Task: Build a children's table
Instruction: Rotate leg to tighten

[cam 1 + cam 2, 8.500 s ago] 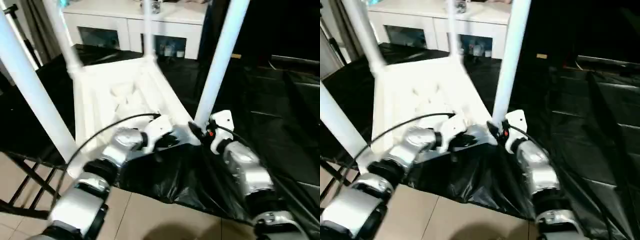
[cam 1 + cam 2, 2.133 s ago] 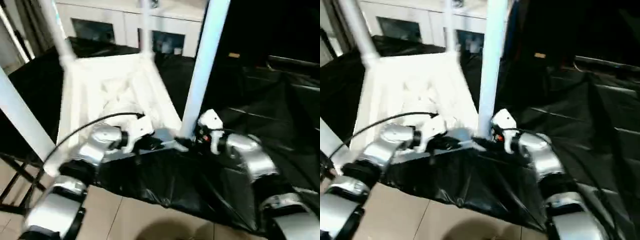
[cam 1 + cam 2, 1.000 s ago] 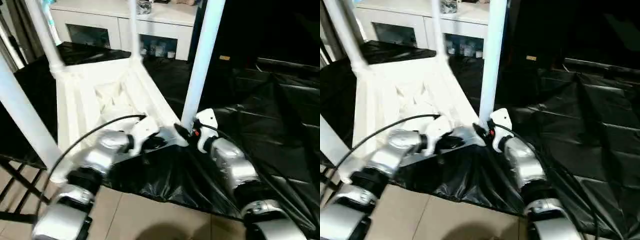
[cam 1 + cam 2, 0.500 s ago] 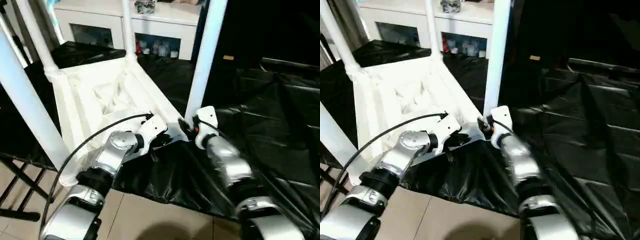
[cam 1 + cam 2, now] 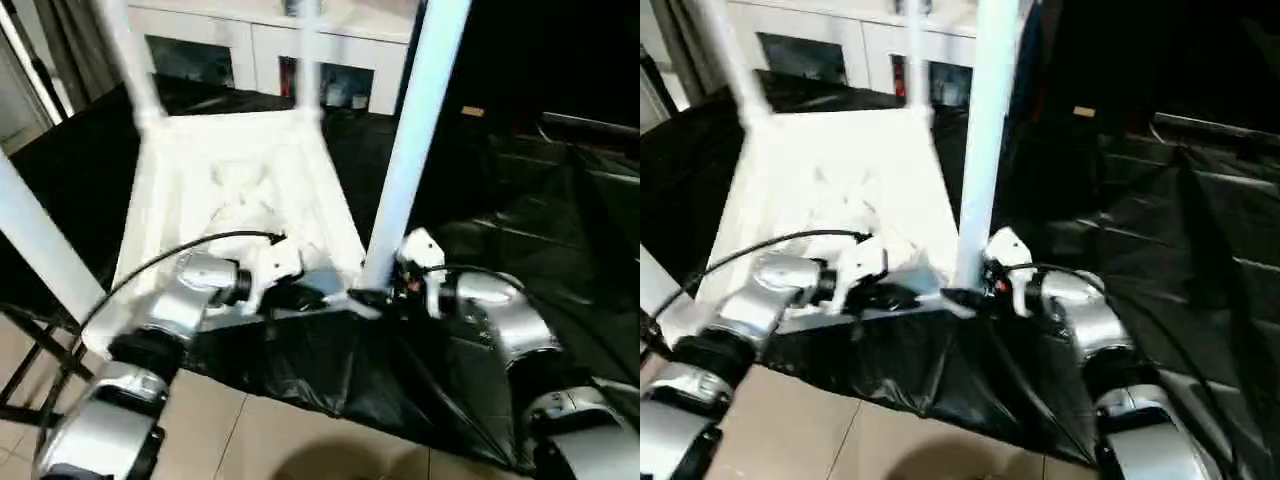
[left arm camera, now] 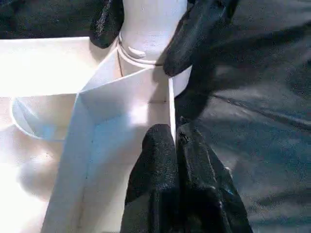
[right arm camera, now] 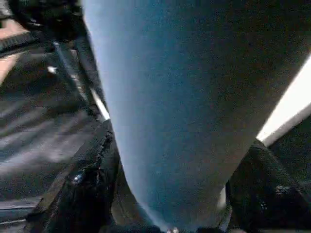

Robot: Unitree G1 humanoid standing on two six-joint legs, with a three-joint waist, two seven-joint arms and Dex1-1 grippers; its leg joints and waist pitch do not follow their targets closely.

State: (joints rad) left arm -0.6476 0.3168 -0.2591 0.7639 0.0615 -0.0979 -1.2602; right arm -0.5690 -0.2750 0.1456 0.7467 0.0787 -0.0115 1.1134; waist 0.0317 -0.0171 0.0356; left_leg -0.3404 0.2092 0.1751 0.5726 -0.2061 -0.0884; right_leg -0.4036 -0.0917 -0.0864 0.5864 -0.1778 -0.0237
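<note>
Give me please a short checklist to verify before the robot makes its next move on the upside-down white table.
1. Right gripper closed around the near right leg at its base: ok, a finger on each side.
2. Left gripper pinching the tabletop rim: ok, fingers shut on the edge beside the corner socket.
3. Near right leg fully seated in its socket: cannot tell.
4. Four legs standing up from the tabletop: ok.
5. Tabletop resting on the black sheet: ok.

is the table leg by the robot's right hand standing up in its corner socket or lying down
Standing up. The leg rises from the corner socket of the upside-down tabletop, with the right tool closed around its base.
</note>
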